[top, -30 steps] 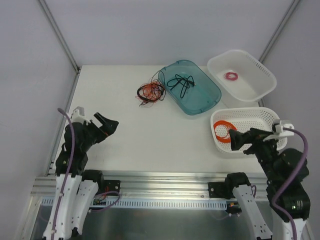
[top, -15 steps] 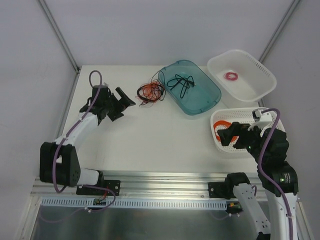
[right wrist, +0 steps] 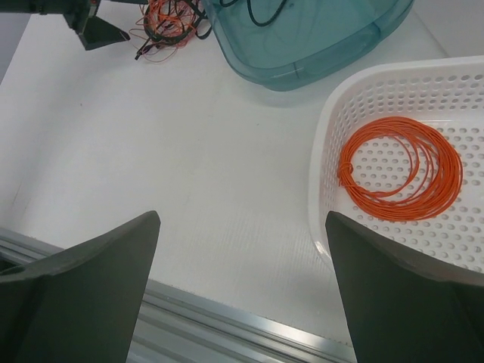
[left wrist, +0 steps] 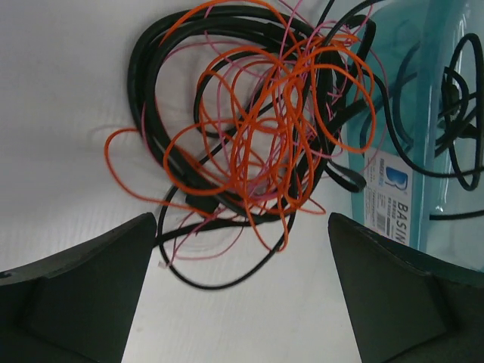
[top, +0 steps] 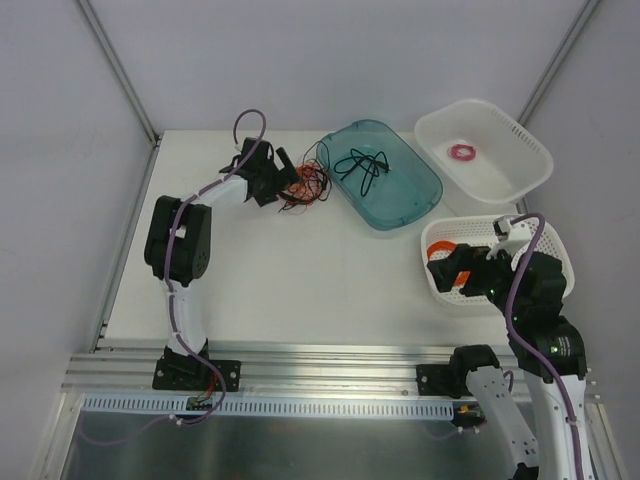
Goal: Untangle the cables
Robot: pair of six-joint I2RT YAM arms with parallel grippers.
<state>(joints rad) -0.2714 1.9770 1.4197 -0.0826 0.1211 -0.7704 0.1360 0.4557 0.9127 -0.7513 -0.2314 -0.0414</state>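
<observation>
The tangle of cables (top: pixel 303 186) lies on the white table just left of the teal basin: thin orange-red and pink wires wound through a black cord (left wrist: pixel 249 144). My left gripper (top: pixel 285 172) is open at the tangle's left edge; in the left wrist view its wide-spread jaws frame bare table just short of the wires (left wrist: pixel 242 302). The tangle also shows far off in the right wrist view (right wrist: pixel 168 23). My right gripper (top: pixel 445 262) is open and empty above the near basket's left rim.
A teal basin (top: pixel 410 200) holds a separate black cord (top: pixel 360 165). A white basket (top: pixel 545 240) holds a neat bright-orange coil (right wrist: pixel 401 168). A far white basket (top: pixel 530 165) holds a small pink ring coil (top: pixel 462 152). The metal table edge (right wrist: pixel 227 325) runs along the front.
My left arm has stretched out from near its base to the far table and reached the tangle's left edge. My right gripper has drifted slightly left and down over the basket rim.
</observation>
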